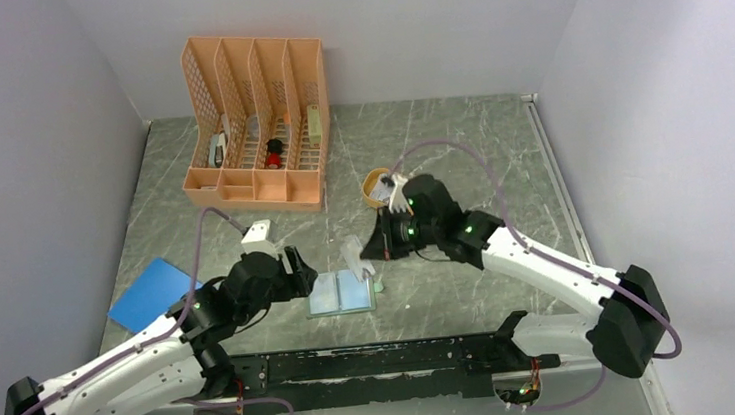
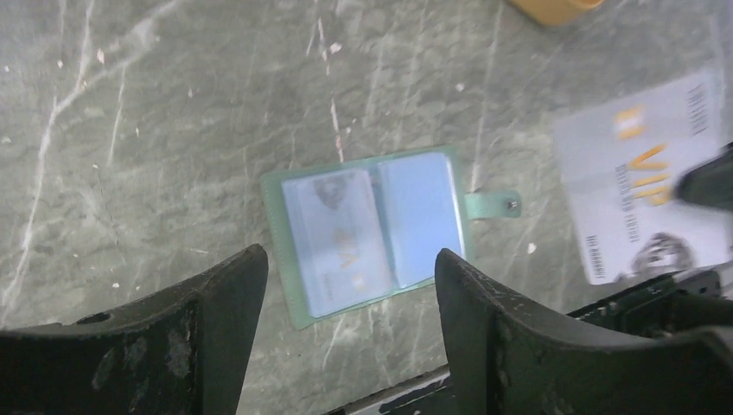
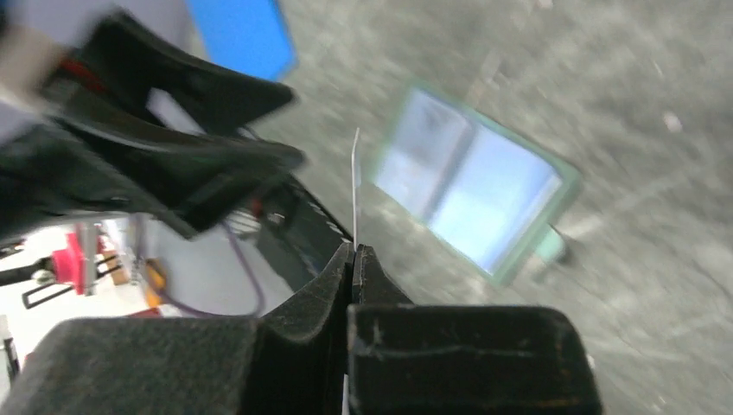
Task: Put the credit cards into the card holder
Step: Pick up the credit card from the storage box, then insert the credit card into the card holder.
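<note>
Now, on the grey worktop [image 1: 458,139]: at the back an orange file rack [image 1: 256,127], to the left a blue sheet [image 1: 150,292], both outside the job. Nearer the bases, left pincer [image 2: 350,255] spread wide and empty, hovering above the card holder [image 2: 372,229]; right pincer [image 3: 354,248] pressed together on one credit card [image 2: 631,164], held in the air just beside the holder. Holder lying open and flat on the worktop, one card seemingly seated in a pocket already, the other pocket apparently free. Step in hand, by judgement: bringing the pinched card to the holder. Next needed: lower the card's edge to the free pocket's mouth, slide in gently, perhaps steady the holder with the left pincer against slipping.
</note>
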`<act>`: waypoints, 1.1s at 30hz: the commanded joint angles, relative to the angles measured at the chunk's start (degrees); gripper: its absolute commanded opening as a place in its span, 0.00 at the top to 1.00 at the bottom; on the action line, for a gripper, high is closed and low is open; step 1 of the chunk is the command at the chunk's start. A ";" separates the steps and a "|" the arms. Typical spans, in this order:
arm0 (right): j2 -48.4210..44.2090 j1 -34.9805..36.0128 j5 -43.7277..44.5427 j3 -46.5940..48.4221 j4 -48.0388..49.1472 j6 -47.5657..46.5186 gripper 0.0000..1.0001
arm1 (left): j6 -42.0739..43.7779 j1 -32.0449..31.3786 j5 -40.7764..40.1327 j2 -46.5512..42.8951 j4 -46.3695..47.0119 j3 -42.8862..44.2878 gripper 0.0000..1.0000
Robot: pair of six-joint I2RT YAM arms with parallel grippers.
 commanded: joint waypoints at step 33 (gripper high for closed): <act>19.32 2.17 -4.12 -23.20 37.97 17.22 1.00 | -11.39 1.12 -1.16 17.95 5.34 -9.13 0.90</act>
